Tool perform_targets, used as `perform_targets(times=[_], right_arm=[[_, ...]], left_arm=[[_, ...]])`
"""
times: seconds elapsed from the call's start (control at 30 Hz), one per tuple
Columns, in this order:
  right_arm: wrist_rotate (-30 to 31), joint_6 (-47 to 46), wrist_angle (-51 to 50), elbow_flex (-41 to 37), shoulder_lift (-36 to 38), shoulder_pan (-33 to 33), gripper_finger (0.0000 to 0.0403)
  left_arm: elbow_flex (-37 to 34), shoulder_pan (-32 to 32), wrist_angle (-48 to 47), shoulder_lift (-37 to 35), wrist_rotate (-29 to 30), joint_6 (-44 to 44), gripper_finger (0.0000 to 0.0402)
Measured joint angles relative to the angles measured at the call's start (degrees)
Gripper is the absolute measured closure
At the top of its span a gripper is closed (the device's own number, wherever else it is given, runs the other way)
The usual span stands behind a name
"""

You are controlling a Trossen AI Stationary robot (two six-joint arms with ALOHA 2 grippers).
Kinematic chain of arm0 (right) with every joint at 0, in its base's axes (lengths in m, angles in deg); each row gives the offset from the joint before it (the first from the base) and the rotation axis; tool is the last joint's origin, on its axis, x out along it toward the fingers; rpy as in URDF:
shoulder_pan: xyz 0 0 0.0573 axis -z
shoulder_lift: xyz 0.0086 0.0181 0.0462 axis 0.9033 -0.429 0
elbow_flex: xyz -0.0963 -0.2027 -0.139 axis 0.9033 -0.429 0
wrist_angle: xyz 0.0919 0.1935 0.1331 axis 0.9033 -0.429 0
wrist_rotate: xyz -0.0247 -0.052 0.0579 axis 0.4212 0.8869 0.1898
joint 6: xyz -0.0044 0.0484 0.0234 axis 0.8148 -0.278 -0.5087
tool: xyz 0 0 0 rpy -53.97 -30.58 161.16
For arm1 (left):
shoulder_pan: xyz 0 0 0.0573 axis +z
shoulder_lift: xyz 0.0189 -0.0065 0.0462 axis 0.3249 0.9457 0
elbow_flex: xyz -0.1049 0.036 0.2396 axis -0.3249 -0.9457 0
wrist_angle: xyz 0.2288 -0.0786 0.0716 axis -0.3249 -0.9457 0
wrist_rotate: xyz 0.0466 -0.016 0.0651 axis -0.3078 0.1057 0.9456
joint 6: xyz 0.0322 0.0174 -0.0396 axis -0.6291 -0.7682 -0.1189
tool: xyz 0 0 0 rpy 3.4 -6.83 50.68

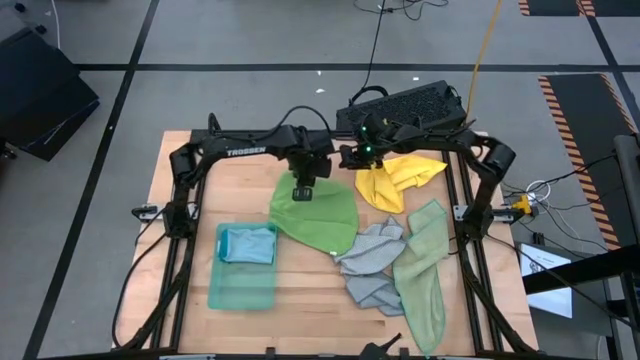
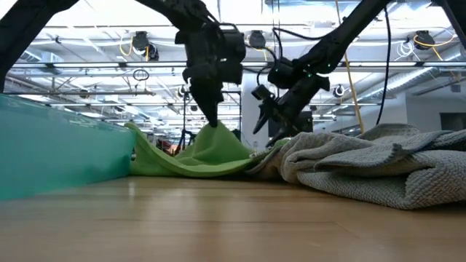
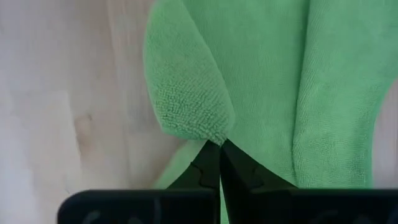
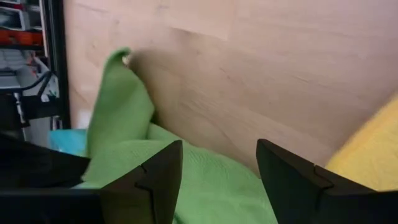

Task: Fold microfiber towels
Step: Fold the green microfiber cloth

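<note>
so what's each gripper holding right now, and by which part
The left gripper is shut on the bright green towel, pinching a folded bit of its edge and lifting it. The right gripper is open over the same towel, holding nothing.

One camera looks straight down on the table [image 1: 300,300], one looks level across it; both wrist cameras sit close above the bright green towel [image 3: 261,81].

Grey floor [image 1: 250,40], striped hazard tape [image 1: 578,120]
</note>
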Motion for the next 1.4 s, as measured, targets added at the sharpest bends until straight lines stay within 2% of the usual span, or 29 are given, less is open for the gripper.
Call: perform_targets(times=[0.17, 0.33, 0.6, 0.73, 0.93, 1.0, 1.1, 1.27, 1.4], right_arm=[[-0.1, -2.3, 5.2, 0.1, -3.3, -1.4, 0.0204], [-0.2, -7.0, 5.3, 0.0, -7.3, -3.2, 0.0204], [-0.1, -1.8, 5.8, 0.0, -7.5, -5.5, 0.0215], [-1.0, -0.8, 7.4, 0.0, -9.1, -7.0, 0.0260], [1.8, 2.8, 8.2, 0.0, -8.4, -7.7, 0.0381], [3.3, 4.8, 8.2, 0.0, -7.2, -7.5, 0.0394], [6.2, 7.9, 7.9, 0.1, -5.1, -7.4, 0.0389], [11.1, 15.6, 6.7, 0.0, -1.9, -8.4, 0.0400], [15.2, 20.1, 4.5, 0.0, 0.2, -10.0, 0.0400]], left_arm=[[-2.9, 0.1, 1.2, 0.0, 0.2, 1.5, 0.0401], [-4.1, -0.1, 1.3, 0.0, -1.4, 1.9, 0.0401], [-4.2, -1.2, 2.6, 0.0, -1.9, 2.9, 0.0400], [-4.2, -1.5, 3.8, 0.0, -1.9, 3.7, 0.0399], [-4.2, -1.6, 3.6, 0.0, -1.8, 4.8, 0.0398], [-4.2, -1.5, 3.6, 0.0, -1.8, 5.3, 0.0399], [-4.2, -1.4, 3.7, 0.0, -0.9, 7.1, 0.0397], [-4.2, 0.4, 3.3, 0.0, -0.1, 15.1, 0.0362], [-4.2, 3.3, -0.4, -1.0, -1.9, 20.5, 0.0295]])
